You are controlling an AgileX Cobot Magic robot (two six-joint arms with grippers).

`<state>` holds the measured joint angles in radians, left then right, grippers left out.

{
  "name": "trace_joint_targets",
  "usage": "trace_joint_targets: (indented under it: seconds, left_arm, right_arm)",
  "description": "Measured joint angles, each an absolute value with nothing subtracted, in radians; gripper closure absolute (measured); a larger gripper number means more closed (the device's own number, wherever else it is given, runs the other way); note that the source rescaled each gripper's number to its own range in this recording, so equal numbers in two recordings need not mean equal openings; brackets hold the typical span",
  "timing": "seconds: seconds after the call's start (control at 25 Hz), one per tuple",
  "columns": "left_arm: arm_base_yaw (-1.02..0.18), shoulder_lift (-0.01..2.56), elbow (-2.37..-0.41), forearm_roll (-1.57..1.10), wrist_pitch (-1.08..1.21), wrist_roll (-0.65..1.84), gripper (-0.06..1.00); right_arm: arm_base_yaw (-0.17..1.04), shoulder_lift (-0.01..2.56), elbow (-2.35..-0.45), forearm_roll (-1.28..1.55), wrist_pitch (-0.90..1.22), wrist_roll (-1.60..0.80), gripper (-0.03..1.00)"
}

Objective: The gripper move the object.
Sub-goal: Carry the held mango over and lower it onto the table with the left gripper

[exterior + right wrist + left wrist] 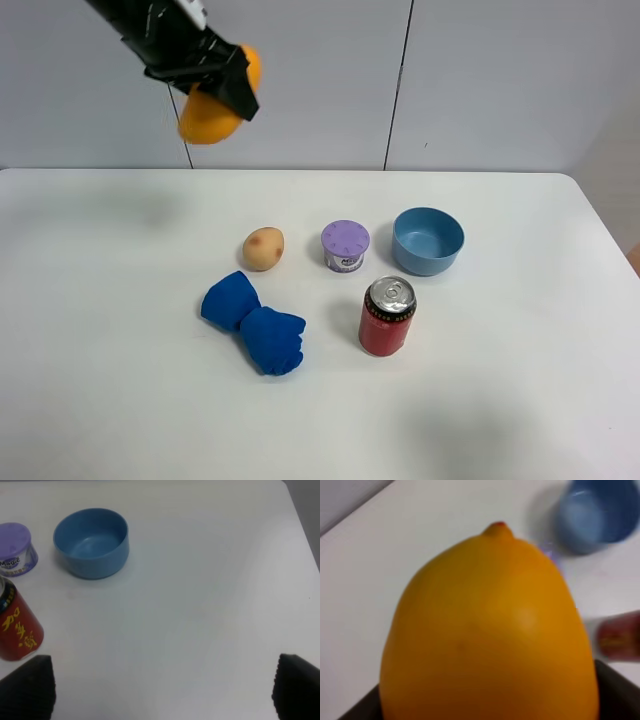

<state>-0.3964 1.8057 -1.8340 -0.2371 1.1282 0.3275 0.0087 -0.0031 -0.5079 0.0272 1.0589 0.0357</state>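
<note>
Mango object (207, 124) is riding clamped in the left gripper (222, 88), upper left; a firm grip and slow lowering seem wise.

Robot test lab: bare white table (100, 400), plain panelled wall (500, 80), unrelated props laid out: can (386, 318), bowl (428, 240) and tub (345, 245) ahead of the fingers (30, 687) of the right gripper (162, 692), plus potato (263, 248) and cloth (255, 325).
</note>
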Motion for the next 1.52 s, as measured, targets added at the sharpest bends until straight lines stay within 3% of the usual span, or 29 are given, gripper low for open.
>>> trace_joint_targets:
  seconds: [0.4, 0.68, 0.96, 1.52]
  left_arm:
    - [-0.833, 1.814, -1.916, -0.241, 1.151, 0.199, 0.93]
    - [-1.029, 1.879, -1.916, -0.247, 1.04, 0.162, 0.93]
    - [-1.098, 1.994, -1.916, -0.247, 0.948, 0.156, 0.93]
    - [-1.098, 2.199, -1.916, -0.231, 0.564, 0.158, 0.93]
  right_arm:
    - [0.009, -0.003, -0.508, 0.027, 1.059, 0.036, -0.03]
    - [0.009, -0.003, -0.508, 0.027, 1.059, 0.036, -0.03]
    - [0.009, -0.003, -0.508, 0.027, 1.059, 0.036, -0.03]
    - [0.009, -0.003, -0.508, 0.027, 1.059, 0.036, -0.03]
